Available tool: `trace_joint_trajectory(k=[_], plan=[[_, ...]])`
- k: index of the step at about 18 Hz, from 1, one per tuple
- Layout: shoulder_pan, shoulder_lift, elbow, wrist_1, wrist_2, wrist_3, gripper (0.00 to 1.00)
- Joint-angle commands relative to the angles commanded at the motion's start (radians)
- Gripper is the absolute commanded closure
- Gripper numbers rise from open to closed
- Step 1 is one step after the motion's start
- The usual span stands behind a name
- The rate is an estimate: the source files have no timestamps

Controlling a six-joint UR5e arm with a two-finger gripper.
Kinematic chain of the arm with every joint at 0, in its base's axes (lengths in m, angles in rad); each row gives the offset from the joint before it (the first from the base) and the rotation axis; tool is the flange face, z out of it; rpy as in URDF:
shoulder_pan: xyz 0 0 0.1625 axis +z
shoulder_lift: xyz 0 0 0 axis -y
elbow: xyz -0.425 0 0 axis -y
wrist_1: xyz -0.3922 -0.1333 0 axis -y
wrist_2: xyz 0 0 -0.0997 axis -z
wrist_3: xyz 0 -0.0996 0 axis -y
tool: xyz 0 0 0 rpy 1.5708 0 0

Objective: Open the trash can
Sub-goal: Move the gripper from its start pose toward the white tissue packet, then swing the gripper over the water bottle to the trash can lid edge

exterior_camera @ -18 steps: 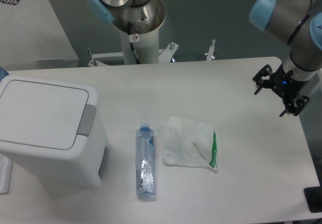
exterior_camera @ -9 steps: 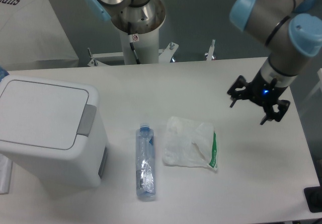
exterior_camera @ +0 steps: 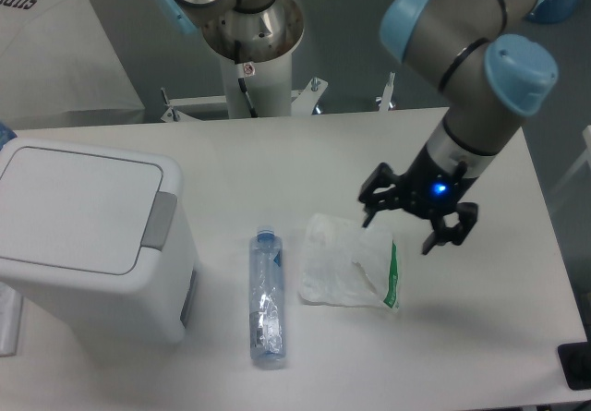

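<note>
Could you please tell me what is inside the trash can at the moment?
That cannot be seen: the trash can has its flat lid shut, hiding the interior. Only the closed lid and the grey push tab at its edge show on top.

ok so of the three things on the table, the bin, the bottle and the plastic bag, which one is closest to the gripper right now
The plastic bag. The gripper hangs right at its upper right edge, while the bottle lies further left and the trash can stands at the far left.
</note>
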Motion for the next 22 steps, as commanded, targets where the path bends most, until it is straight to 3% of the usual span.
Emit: trace_joint_trajectory(k=[8, 13, 16, 20, 22], plan=[[-0.130, 0.072, 0.000, 0.017, -0.078, -0.127, 0.00], [-0.196, 0.103, -0.041, 0.104, -0.120, -0.229, 0.00], [-0.210, 0.124, -0.087, 0.126, -0.120, -0.238, 0.00], [-0.232, 0.132, -0.138, 0.221, -0.114, -0.299, 0.00], [-0.233, 0.130, -0.143, 0.239, -0.112, -0.307, 0.00]])
